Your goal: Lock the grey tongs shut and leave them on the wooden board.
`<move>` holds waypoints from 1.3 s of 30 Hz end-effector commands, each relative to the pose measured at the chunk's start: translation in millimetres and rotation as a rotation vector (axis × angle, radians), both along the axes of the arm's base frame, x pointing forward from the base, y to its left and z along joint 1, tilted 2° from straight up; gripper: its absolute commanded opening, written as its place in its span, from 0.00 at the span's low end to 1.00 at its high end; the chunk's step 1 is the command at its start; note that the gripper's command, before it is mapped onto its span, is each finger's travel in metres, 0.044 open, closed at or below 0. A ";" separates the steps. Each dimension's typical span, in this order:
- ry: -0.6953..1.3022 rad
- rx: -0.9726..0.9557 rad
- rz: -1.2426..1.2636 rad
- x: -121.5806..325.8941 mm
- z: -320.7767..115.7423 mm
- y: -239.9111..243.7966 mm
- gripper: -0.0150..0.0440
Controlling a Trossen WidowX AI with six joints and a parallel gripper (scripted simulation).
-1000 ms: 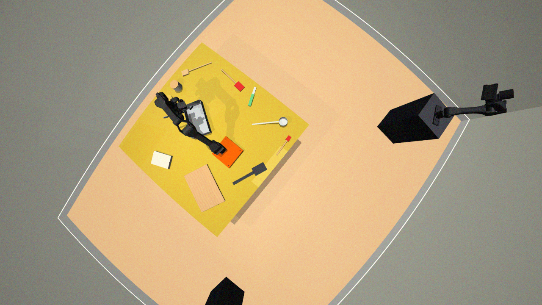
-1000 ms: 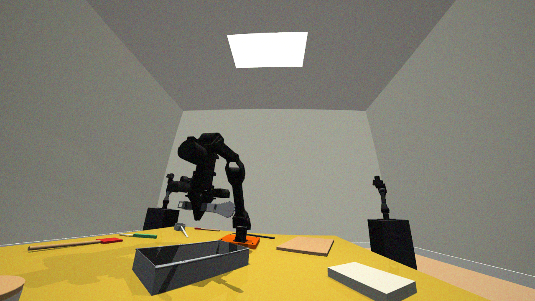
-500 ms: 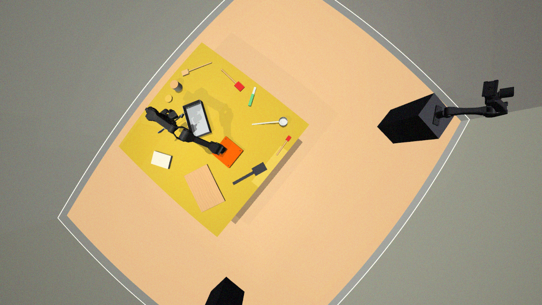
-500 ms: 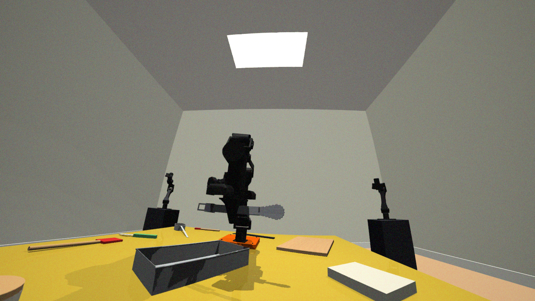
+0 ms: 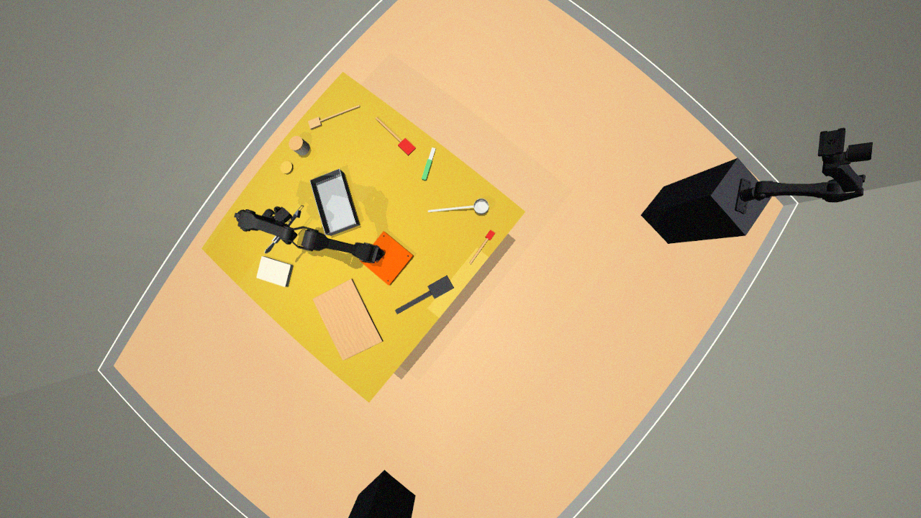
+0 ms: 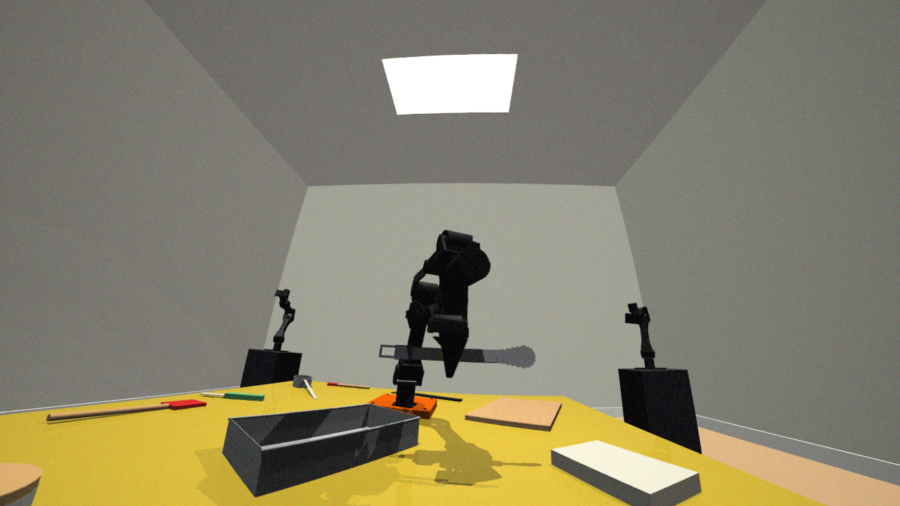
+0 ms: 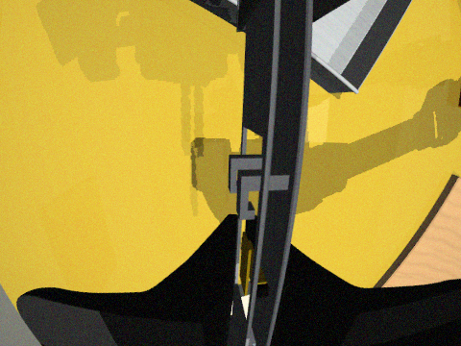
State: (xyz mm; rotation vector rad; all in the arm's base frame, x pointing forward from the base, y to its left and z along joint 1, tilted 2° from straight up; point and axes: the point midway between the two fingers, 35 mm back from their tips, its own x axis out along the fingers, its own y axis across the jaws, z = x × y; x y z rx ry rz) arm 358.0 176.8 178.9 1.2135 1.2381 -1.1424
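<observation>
Runs open between white block [image 5: 274, 271] [image 6: 623, 464], lower left from above, and orange base plate [image 5: 394, 271] [image 6: 428, 409], left of center; meets raised walls of roasting tin [image 5: 355, 225] [image 6: 339, 456] [image 7: 376, 50], upper left.

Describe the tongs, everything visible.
The tongs are grey, long and slim, metal-looking, with pale edges along the darker arms. One end has an open rectangular loop; the other flares into a scalloped tip. They hang roughly level above the yellow surface, clamped mid-length in the closed gripper, nothing else visibly touching them. Arms look squeezed together; whether locked, I can't tell.
</observation>
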 end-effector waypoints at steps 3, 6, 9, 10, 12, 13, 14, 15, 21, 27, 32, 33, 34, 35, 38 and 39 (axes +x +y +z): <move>-0.021 0.006 0.097 -21.0 8.1 31.7 0.00; -0.021 0.006 0.146 -32.6 8.5 47.7 0.00; -0.021 0.007 0.195 -44.9 8.8 63.1 0.00; -0.021 0.007 0.212 -49.2 8.9 68.0 0.00; -0.021 0.007 0.245 -57.9 9.2 77.8 0.00; -0.021 0.007 0.261 -62.5 9.3 82.5 0.00; -0.021 0.008 0.277 -67.0 9.4 87.2 0.00; -0.021 0.008 0.294 -71.7 9.5 91.8 0.00; -0.021 0.008 0.367 -93.3 10.0 111.2 0.00; -0.024 0.009 0.403 -103.5 10.1 119.8 0.00; -0.025 0.012 0.457 -119.2 10.2 131.8 0.00; -0.026 0.012 0.473 -124.0 10.1 135.3 0.00; -0.027 0.012 0.489 -129.5 10.1 139.0 0.00; -0.027 0.012 0.506 -135.1 10.1 142.6 0.00; -0.027 0.011 0.557 -152.2 10.2 153.0 0.00; -0.028 0.011 0.574 -158.0 10.2 156.2 0.00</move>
